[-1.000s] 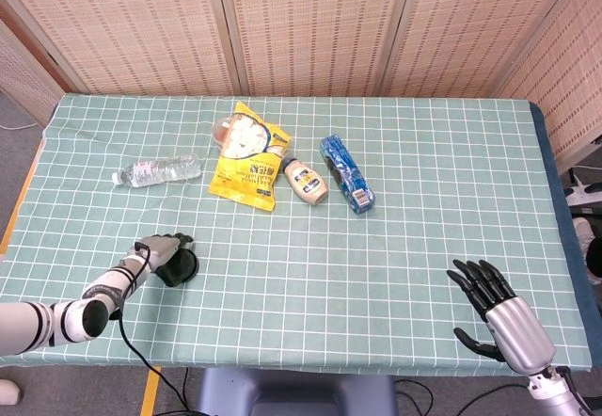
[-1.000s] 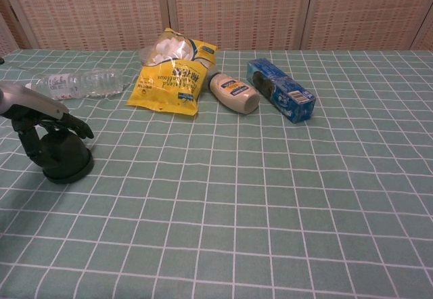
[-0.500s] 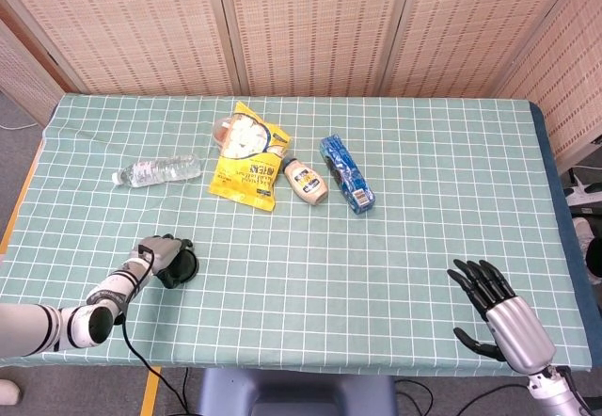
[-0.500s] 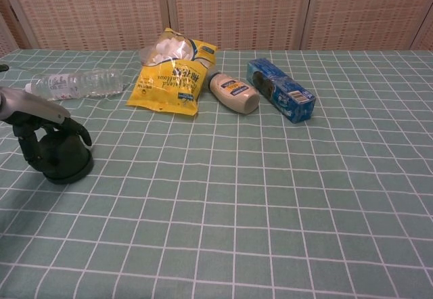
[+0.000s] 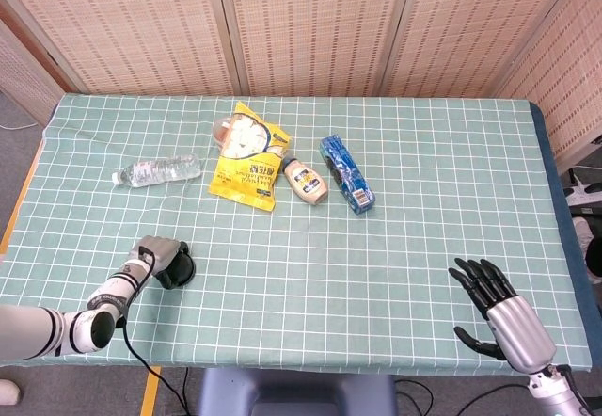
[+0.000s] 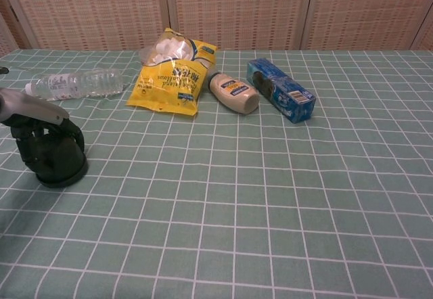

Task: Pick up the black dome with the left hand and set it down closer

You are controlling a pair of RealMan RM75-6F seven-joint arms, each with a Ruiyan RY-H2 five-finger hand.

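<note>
Near the front-left corner of the desk (image 5: 423,200), which is covered in a green cloth with a white grid, the left hand (image 5: 158,254) wraps its fingers around the black dome (image 5: 179,267). The chest view shows the dome (image 6: 59,157) sitting base-down on the cloth with the dark fingers (image 6: 27,143) curled down over its left side and top, so the hand (image 6: 30,126) is grasping it.

Toward the back-left part of the desk a clear water bottle (image 5: 156,169) lies on its side, cap pointing at the left edge; its label is too small to read. Just right of it lies a yellow snack bag (image 5: 247,158) with a clear window of pale puffy pieces at its far end and blue print lower down; the chest view (image 6: 174,74) shows lettering on it, but not sharply enough to read. Next comes a small cream-coloured squeeze bottle (image 5: 305,182), also on its side, with a dark label whose words cannot be made out. Beside that, a blue rectangular box (image 5: 346,173) lies flat, pointing from the back toward the front-right; its white print is illegible too.

At the front-right corner, the right hand (image 5: 489,308) hovers near the desk edge with its black fingers spread apart, holding nothing.
</note>
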